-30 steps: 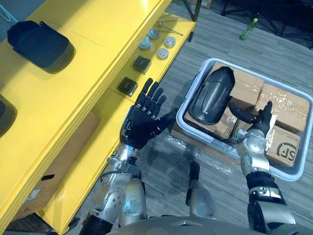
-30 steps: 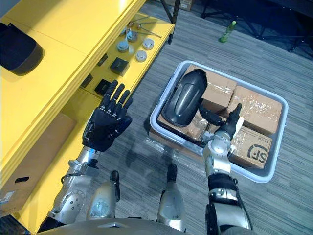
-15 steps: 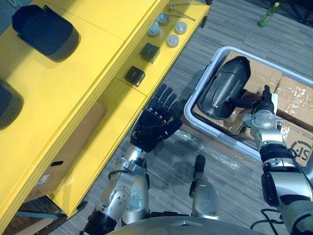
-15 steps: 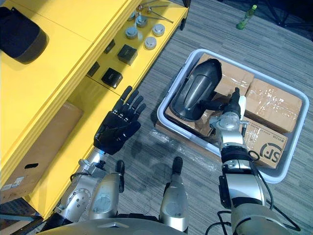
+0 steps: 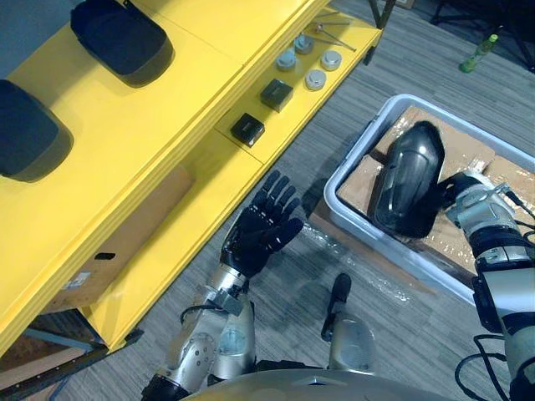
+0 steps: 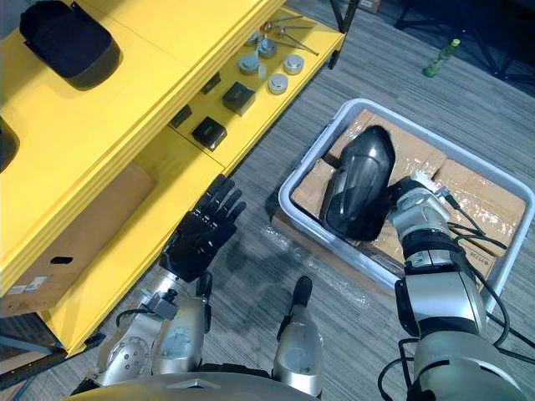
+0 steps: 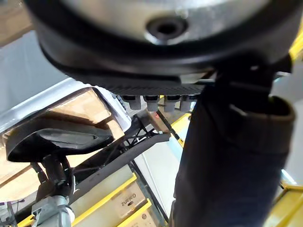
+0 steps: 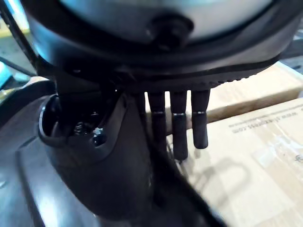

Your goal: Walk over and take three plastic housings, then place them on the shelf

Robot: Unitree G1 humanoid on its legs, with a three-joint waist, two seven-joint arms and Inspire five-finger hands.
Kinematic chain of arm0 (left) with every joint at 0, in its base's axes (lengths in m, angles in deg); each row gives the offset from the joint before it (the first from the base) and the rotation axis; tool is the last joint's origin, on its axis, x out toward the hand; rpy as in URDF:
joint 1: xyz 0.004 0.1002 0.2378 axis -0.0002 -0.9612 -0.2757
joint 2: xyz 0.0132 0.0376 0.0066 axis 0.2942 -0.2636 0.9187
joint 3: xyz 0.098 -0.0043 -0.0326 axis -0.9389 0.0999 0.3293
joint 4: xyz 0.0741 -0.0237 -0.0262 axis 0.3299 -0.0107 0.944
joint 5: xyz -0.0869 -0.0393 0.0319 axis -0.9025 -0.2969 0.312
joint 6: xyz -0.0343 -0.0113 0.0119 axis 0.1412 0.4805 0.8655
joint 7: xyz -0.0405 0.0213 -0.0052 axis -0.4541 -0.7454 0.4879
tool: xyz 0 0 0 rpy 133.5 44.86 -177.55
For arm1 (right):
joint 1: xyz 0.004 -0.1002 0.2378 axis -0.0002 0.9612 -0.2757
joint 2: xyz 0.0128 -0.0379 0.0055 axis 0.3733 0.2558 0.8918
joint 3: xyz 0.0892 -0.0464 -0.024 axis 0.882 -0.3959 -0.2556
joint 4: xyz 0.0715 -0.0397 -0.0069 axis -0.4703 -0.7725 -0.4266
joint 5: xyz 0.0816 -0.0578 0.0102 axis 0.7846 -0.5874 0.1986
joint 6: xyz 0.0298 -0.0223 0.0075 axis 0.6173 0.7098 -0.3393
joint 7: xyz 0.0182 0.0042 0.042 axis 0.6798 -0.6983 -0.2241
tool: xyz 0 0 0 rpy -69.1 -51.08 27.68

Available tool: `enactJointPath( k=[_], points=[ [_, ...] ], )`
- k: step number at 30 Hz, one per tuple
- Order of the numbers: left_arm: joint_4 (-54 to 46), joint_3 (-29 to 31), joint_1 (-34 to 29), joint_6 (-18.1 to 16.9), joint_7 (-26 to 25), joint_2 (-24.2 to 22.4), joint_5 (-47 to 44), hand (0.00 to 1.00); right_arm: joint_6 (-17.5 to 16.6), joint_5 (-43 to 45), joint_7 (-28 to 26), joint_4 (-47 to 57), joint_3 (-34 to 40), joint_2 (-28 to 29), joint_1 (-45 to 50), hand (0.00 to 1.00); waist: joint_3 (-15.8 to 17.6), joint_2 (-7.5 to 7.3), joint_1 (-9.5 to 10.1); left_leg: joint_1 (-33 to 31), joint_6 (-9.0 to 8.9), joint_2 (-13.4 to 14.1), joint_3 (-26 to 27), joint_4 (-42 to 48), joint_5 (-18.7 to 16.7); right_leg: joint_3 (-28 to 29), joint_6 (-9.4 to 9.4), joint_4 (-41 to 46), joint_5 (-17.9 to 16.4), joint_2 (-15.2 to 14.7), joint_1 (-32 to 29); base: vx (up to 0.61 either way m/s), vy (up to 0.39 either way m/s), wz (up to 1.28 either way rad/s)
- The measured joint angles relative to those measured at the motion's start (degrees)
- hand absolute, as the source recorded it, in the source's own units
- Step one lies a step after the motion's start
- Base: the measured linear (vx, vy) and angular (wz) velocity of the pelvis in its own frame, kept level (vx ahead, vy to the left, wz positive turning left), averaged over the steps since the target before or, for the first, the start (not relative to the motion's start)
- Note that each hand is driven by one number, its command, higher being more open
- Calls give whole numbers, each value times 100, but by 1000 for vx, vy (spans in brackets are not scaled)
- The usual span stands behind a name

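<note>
Grey striped carpet floor (image 5: 401, 100) covers the room. A long yellow shelf (image 5: 167, 109) runs from 7 o'clock up to 12 o'clock. Its top board carries two dark housings, one (image 5: 121, 38) at 11 o'clock and the other (image 5: 25, 129) at 9 o'clock. On the lower board, toward 12 o'clock, sit two small black boxes (image 5: 247, 128) and a few round metal parts (image 5: 316, 79). A brown carton (image 5: 125, 242) is tucked under the shelf at 8 o'clock. A green bottle (image 5: 478, 53) lies on the floor at 1 o'clock.

At 3 o'clock a pale plastic bin (image 5: 344, 171) holds taped cardboard boxes (image 6: 468, 180), with a third housing (image 5: 408, 188) tilted on top of them.

The right hand (image 5: 470, 199) is at that housing's 3 o'clock edge. In the right wrist view its thumb (image 8: 94, 156) lies on the dark shell, and its nearly straight fingers (image 8: 177, 127) reach down the other side of the rim, closing on it.

The left hand (image 5: 255, 234) hangs over the floor at 6 o'clock, just beside the shelf's lower board. Its fingers are spread flat and it holds nothing.
</note>
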Motion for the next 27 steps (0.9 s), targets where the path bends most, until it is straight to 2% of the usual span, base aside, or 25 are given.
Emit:
enactJointPath(
  k=[7, 12, 14, 16, 20, 22, 24, 27],
  points=[
    [-212, 425, -183, 299, -61, -7, -33, 100, -41, -181, 120, -47, 570, 53, 618, 0, -96, -32, 54, 389, -11, 6, 21, -373, 78, -100, 18, -247, 7, 20, 365, 52, -8, 3],
    [-221, 594, -428, 435, -65, 11, 137, 100, -53, 192, 1002, 20, 713, 385, 1147, 0, -686, -119, 44, 659, -14, 32, 82, -745, 165, -181, 26, -416, 11, 52, 535, 76, -1, 0],
    [-222, 580, -383, 403, -71, 12, 432, 100, -48, 304, 1304, 515, 726, 487, 1448, 0, -848, -161, 29, 694, -24, 40, 81, -818, 195, -211, 33, -477, 16, 66, 568, 23, -1, 1],
    [-229, 594, -340, 404, -168, 4, 619, 100, -84, 519, 1672, 1611, 789, 714, 1933, 0, -987, -197, -85, 815, -34, 82, 98, -885, 205, -223, 29, -488, 4, 104, 658, -4, -6, -2],
    [-242, 526, -131, 554, -688, -32, 1259, 100, -501, 518, 2161, 3039, 822, 1201, 2603, 0, -1222, -283, -169, 965, -44, 113, 248, -953, 212, -112, 28, -490, -3, 127, 675, -18, -1, -16],
    [-193, 506, 46, 900, -773, -36, 1288, 100, -787, 513, 2312, 3468, 821, 1456, 2815, 0, -1328, -363, -240, 1046, -48, 137, 341, -972, 209, -29, 28, -491, -3, 149, 677, -29, 2, -30],
    [65, 428, 328, 1430, -795, -30, 1267, 100, -1181, 510, 2459, 3699, 813, 1656, 2880, 0, -1431, -456, -281, 1216, -66, 179, 537, -1039, 205, 138, 27, -492, -5, 195, 676, -32, 0, -42],
    [208, 142, 467, 1788, -803, -43, 1264, 100, -1525, 491, 2789, 4084, 813, 1706, 2942, 0, -1564, -532, -427, 1244, -86, 188, 647, -1026, 188, 207, 62, -492, -6, 201, 627, -27, 4, -21]
  ],
)
